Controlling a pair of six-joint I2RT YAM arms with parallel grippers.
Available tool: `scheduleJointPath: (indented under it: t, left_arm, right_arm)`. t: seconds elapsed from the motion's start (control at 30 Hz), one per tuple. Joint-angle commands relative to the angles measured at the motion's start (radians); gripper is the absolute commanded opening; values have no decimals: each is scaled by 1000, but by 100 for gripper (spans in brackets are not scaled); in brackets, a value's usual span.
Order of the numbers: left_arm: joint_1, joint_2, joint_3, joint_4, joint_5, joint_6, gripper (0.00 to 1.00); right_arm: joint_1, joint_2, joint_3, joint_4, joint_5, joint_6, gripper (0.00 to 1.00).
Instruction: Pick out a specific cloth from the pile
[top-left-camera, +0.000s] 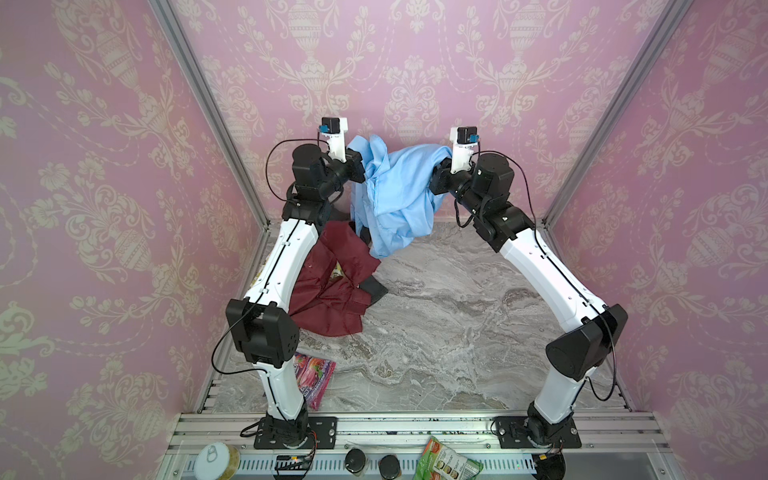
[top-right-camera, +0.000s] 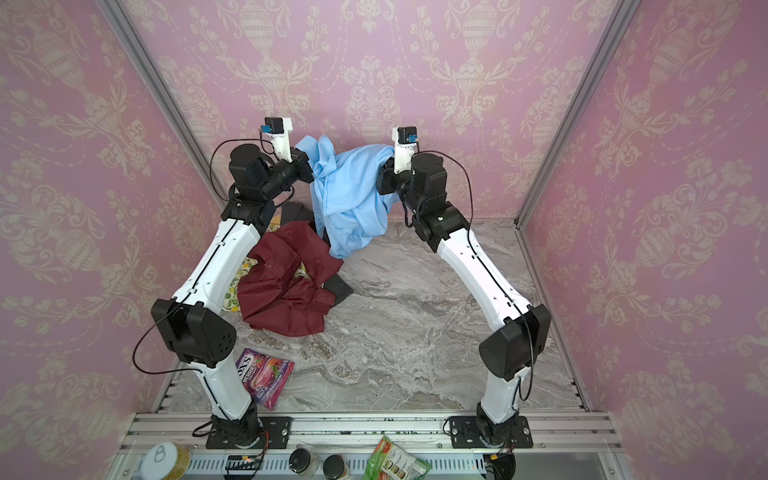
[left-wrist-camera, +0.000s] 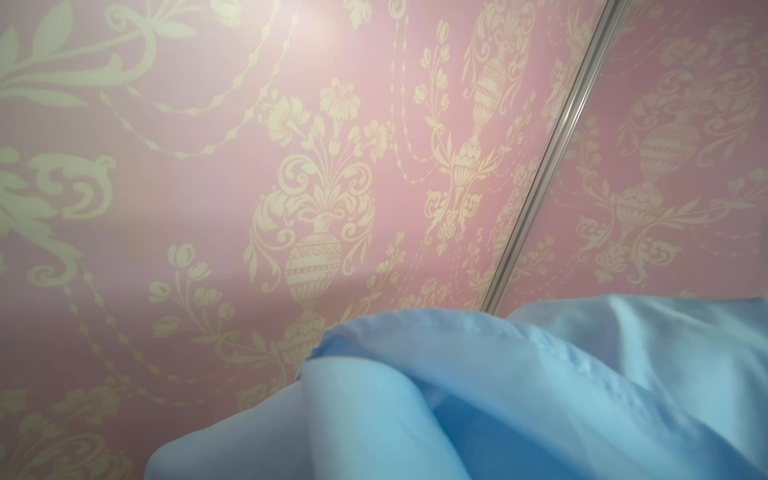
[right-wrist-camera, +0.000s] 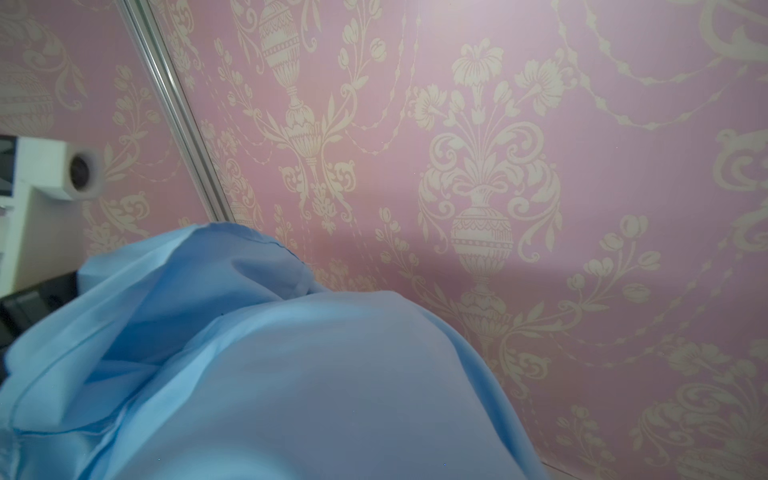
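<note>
We see the cloth (top-left-camera: 395, 191), a plain sky-blue garment with seams, held up in the air at the far middle of the scene, slung between the 2 hands in front of the pink patterned wall (top-left-camera: 415, 50). The left hand (top-left-camera: 356, 165) meets its upper left edge and the right hand (top-left-camera: 441, 171) its upper right edge. In both top views the fingertips are buried in blue folds, yet the fabric bunches at each and hangs from it, so we read both hands as pressed together, pinching the cloth. Between them the fabric sags in a shallow curve, and its bulk drops in a long crumpled fall toward the far part of the marbled surface (top-left-camera: 457, 316). Its lowest tip hangs over the far end of the pile (top-left-camera: 332, 286); we cannot tell whether it touches anything there. The pile lies on the left of the surface beside the left arm: a shiny maroon shirt (top-left-camera: 328, 303) on top, a dark grey piece (top-left-camera: 376, 290) poking out at its right, a lemon-print cloth (top-right-camera: 232, 297) showing at its left edge. Nearer, apart from the pile, a purple snack packet (top-right-camera: 264, 376) lies flat. Both wrist views show blue folds against the wallpaper, with no fingers in sight.
</note>
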Motion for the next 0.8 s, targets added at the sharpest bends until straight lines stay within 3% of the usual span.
scheduleJointPath:
  t: [0.0, 0.2, 0.5, 0.77]
  left_arm:
    - [-10, 37, 116, -26, 78, -115, 0]
    - [-81, 114, 264, -139, 96, -79, 0]
    - [-247, 309, 516, -334, 29, 24, 0]
    - [-389, 555, 751, -243, -58, -81, 0]
  right_arm:
    - [-20, 20, -11, 44, -10, 51, 0]
    - [-48, 22, -31, 39, -14, 85, 0]
    - [-159, -90, -182, 38, 8, 153, 0]
    - [-362, -225, -324, -19, -2, 196, 0]
